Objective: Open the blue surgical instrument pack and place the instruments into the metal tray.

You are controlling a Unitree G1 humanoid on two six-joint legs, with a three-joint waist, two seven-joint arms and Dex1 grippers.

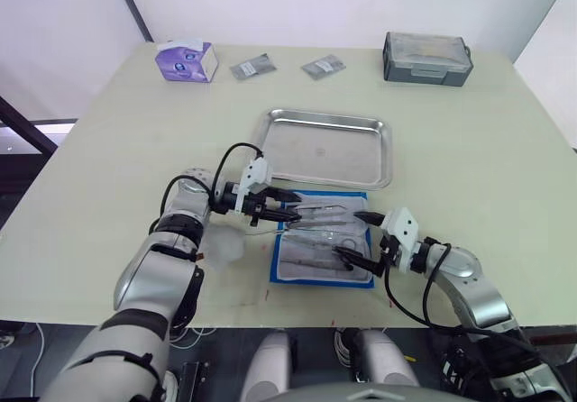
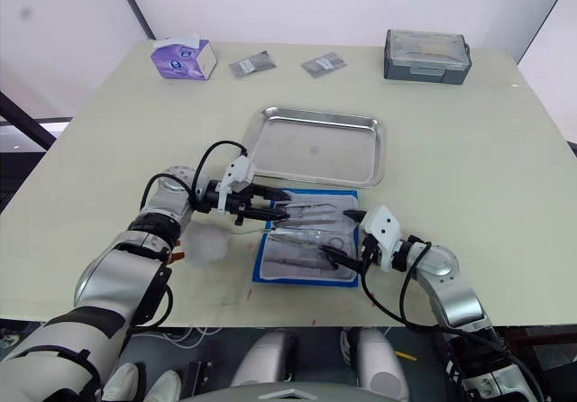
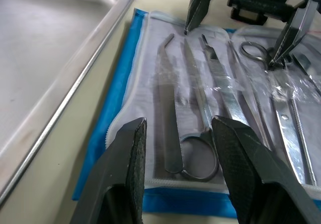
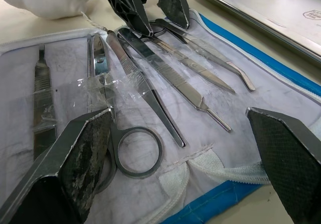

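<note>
Blue pack (image 1: 322, 244) lay open flat on the table (image 1: 469, 150), directly between the two grippers, just on the robot's side of the metal tray (image 1: 326, 146). Its long axis ran front to back, across the tray's long rim. Instruments (image 3: 198, 106) sat in the clear pockets, lying across that axis, ring handles of one pair by the L fingers, another ring by the R fingers.

L gripper (image 1: 276, 207) was at the pack's far-left corner, fingers (image 3: 125, 169) spread, straddling the ring-handled scissors (image 3: 193, 133), not touching as far as I could tell. R gripper (image 1: 356, 237) was at the opposite side, fingers (image 4: 83, 151) spread wide over the pocket lining, holding nothing.

White crumpled wad (image 1: 225, 247) was beside the L wrist. Beyond the tray, well apart from both grippers: purple tissue box (image 1: 185, 60), two grey foil pkts (image 1: 250, 67), grey lidded box (image 1: 426, 58). Tray was bare.
</note>
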